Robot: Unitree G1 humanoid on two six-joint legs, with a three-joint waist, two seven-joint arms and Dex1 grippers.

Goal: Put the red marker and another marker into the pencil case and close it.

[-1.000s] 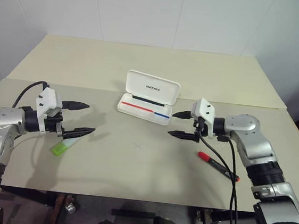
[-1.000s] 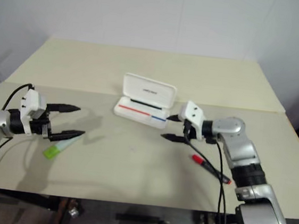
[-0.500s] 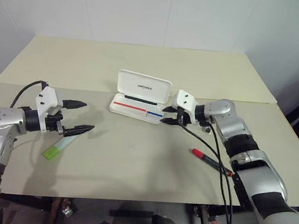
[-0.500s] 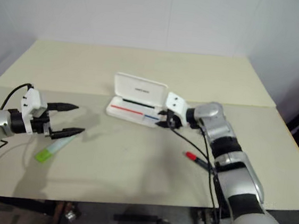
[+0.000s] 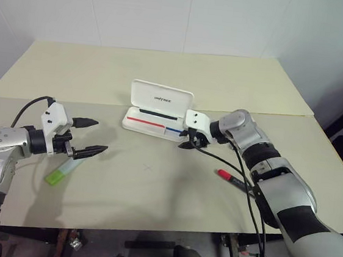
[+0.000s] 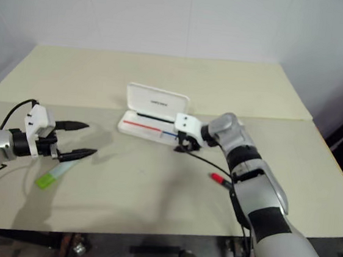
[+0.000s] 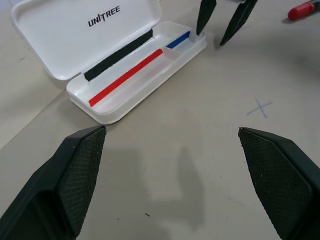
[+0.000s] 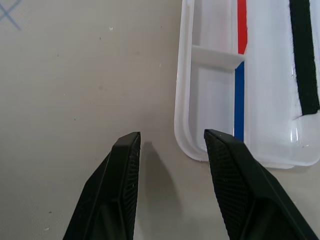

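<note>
The white pencil case (image 5: 160, 96) lies open mid-table, lid raised, with a red and blue stripe in its tray (image 8: 215, 90). On the table right of centre lies the red marker (image 5: 233, 179), apart from both grippers. The light green marker (image 5: 62, 171) rests at the left, just below my left gripper (image 5: 102, 136), which hovers wide open and empty. My right gripper (image 5: 185, 140) is at the case's right end with its fingers apart. They hold nothing, one on each side of the tray's corner edge (image 8: 186, 150). The left wrist view shows the case (image 7: 60, 45) and the right fingers (image 7: 205, 17).
A small pencilled cross (image 5: 149, 168) marks the table between the grippers. A black cable (image 5: 240, 172) from the right arm trails over the table next to the red marker. The table's front edge (image 5: 148, 230) is close, and a seam crosses behind the case.
My right gripper has swung left and forward to the case's right end, and its fingers have narrowed. The left gripper has held its place. The camera view has shifted.
</note>
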